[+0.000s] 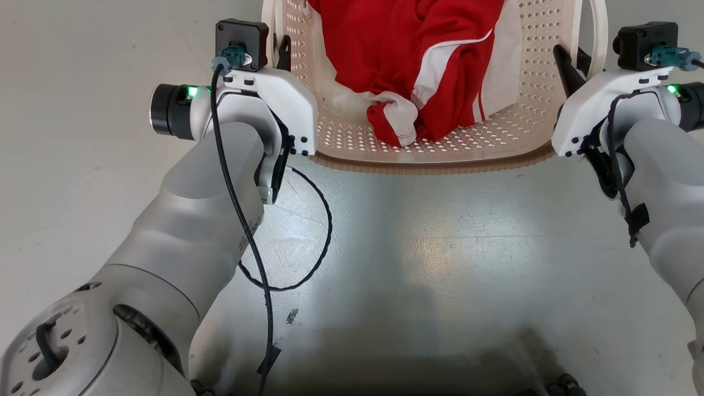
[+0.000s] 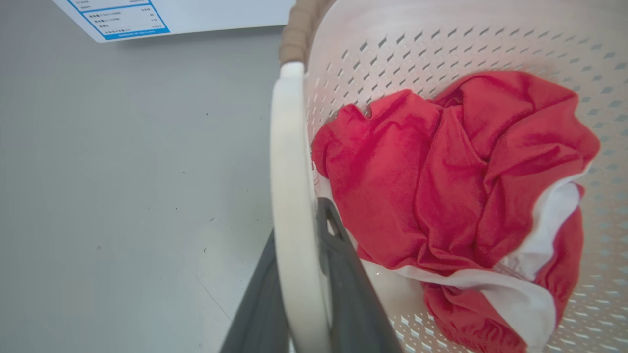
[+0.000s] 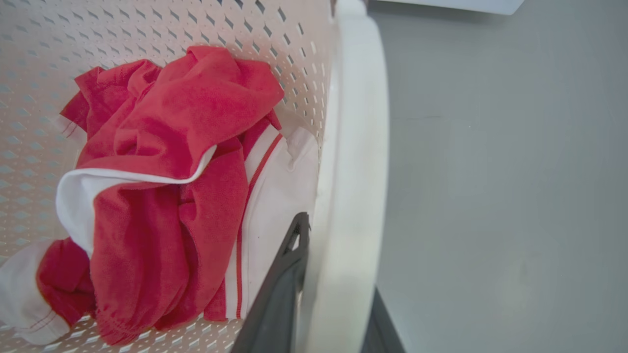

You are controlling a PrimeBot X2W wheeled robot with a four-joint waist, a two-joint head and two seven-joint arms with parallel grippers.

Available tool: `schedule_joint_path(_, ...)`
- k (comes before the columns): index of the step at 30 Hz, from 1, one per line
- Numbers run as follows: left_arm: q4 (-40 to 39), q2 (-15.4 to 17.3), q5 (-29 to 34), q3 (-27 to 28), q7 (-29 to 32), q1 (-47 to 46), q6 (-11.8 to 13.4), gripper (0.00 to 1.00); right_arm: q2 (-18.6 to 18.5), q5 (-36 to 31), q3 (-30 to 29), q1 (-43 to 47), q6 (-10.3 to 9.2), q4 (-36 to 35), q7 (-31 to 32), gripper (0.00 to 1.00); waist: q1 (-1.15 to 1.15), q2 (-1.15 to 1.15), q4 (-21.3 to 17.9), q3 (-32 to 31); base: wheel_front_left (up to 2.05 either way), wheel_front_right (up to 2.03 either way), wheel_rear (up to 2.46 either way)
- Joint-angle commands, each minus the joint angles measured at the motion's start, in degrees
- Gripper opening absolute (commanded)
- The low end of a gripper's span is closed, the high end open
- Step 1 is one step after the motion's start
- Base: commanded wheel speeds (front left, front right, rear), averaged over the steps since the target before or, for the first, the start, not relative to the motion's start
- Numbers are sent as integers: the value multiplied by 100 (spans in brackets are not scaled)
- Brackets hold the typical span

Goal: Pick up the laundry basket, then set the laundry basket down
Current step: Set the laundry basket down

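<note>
In the head view the laundry basket [image 1: 352, 137] sits at the top centre of the frame, its brown rim towards the robot and its far end cut off by the upper edge. A red-and-white garment [image 1: 418, 49] lies crumpled inside. The left gripper [image 1: 284, 52] is at the basket's left side and the right gripper [image 1: 575, 63] at its right, but whether they are gripping is hard to read here.

The wrist views settle it. In the left wrist view, the left gripper [image 2: 299, 220] is closed on the white left loop handle [image 2: 289, 171], one dark finger on each side. In the right wrist view, the right gripper [image 3: 338, 264] clamps the right loop handle [image 3: 353, 147] the same way.

The left wrist view also shows a white panel with a blue-bordered label [image 2: 127, 19] at the upper left.

Bare grey floor [image 1: 440, 247] spreads below the basket, with a black cable [image 1: 324, 220] looping off the left arm. Whether the basket touches the floor cannot be told.
</note>
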Motion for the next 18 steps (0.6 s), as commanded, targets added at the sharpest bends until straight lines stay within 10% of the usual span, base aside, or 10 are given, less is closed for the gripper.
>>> schedule_joint_path(1, -34, 86, 124, 36, -10, -119, -108, 0, 16, -14, 81, 157, 43, -41, -135, 0, 0, 0, -2, 8, 0, 0, 0)
schedule_joint_path(18, -36, 86, 216, 206, -10, -68, -131, 0, 31, 112, 135, 118, 43, -26, -167, 0, 0, 0, 22, 44, 0, 0, 0)
